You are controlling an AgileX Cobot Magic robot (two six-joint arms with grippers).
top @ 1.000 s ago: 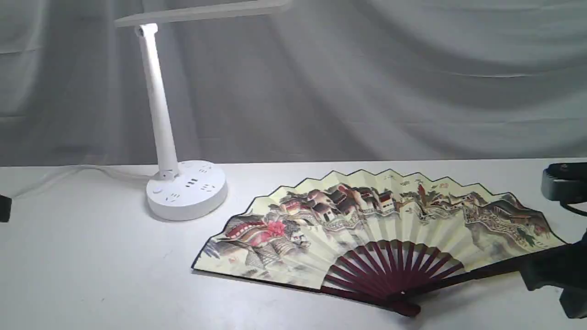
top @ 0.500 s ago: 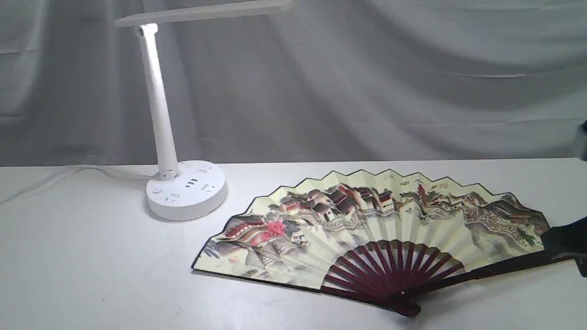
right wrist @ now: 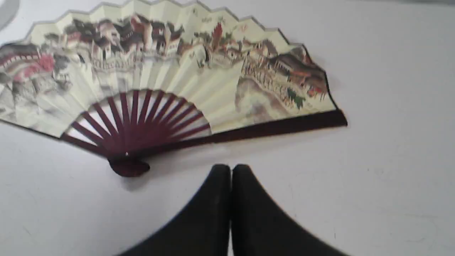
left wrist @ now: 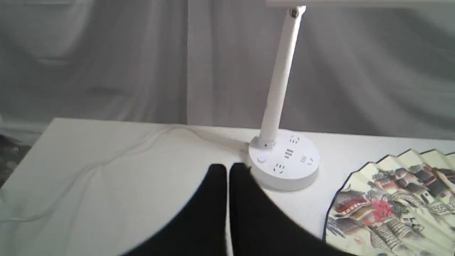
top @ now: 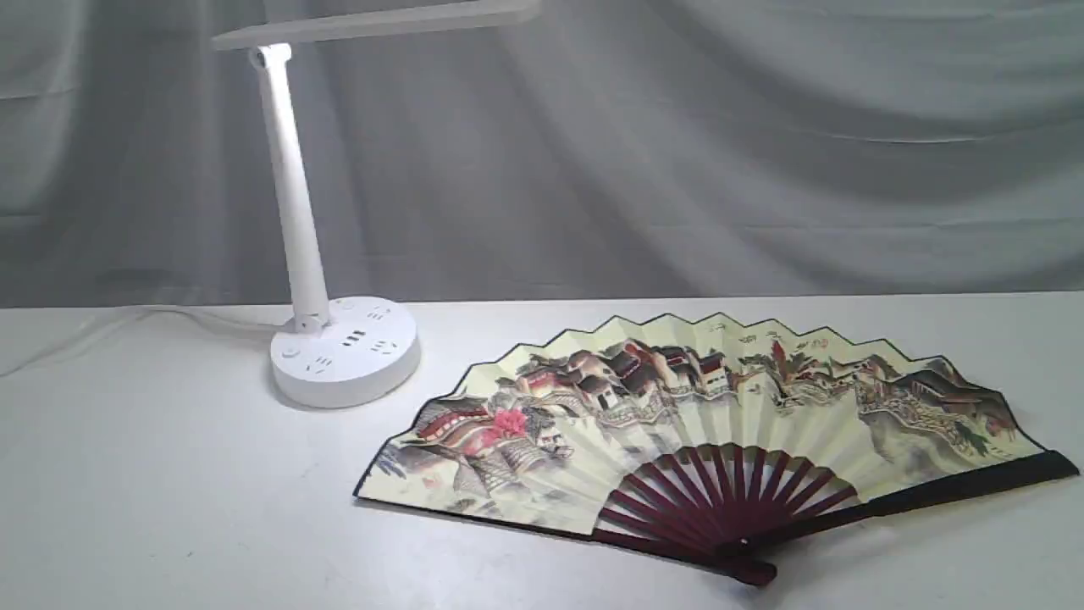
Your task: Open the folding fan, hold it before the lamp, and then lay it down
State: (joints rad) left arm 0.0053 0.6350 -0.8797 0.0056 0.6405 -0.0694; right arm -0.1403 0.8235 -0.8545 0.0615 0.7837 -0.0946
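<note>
The folding fan (top: 703,424) lies spread open and flat on the white tabletop (top: 169,491), beside the lamp (top: 343,360) and its round base. The left pincer (left wrist: 227,170) and right pincer (right wrist: 231,170) are both closed, gripping nothing, apart from the fan.

We noted that the left gripper (left wrist: 228,168) and right gripper (right wrist: 231,168) were plain matte black, tapering from broad bases.

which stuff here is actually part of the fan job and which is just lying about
Part of the job:
fan

Just there:
lamp
cord
grey curtain
</note>
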